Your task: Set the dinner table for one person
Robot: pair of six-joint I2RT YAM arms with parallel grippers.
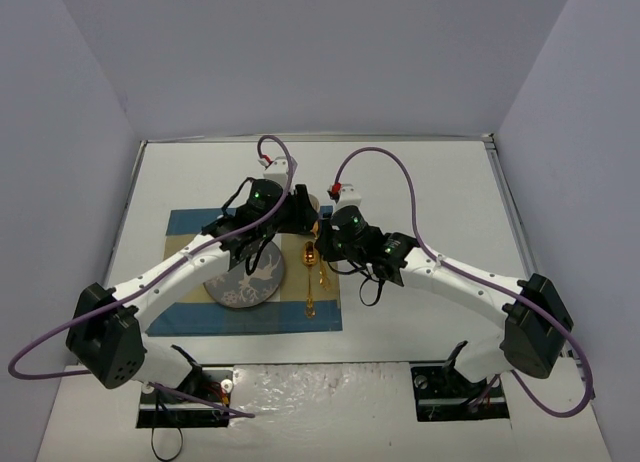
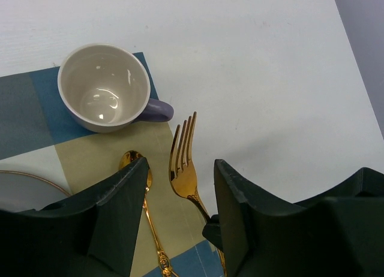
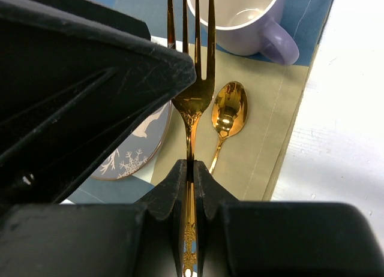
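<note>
My right gripper [image 3: 191,166] is shut on the handle of a gold fork [image 3: 192,91] and holds it above the blue-and-tan placemat [image 3: 264,145], tines pointing toward the cup. My left gripper [image 2: 180,169] is open, and the fork's head [image 2: 183,163] lies between its fingers without touching them. A gold spoon [image 2: 135,163] lies on the placemat beside the fork. A white cup with a purple handle [image 2: 105,88] stands on the mat's far corner. A grey-blue patterned plate [image 3: 129,154] sits left of the spoon. In the top view both grippers meet over the mat on the white dinner table [image 1: 430,192].
The placemat [image 1: 190,227] lies left of the table's centre, with the plate [image 1: 245,279] and the spoon [image 1: 311,292] on it. Grey walls enclose the table at the back and on both sides. Purple cables arc above both arms.
</note>
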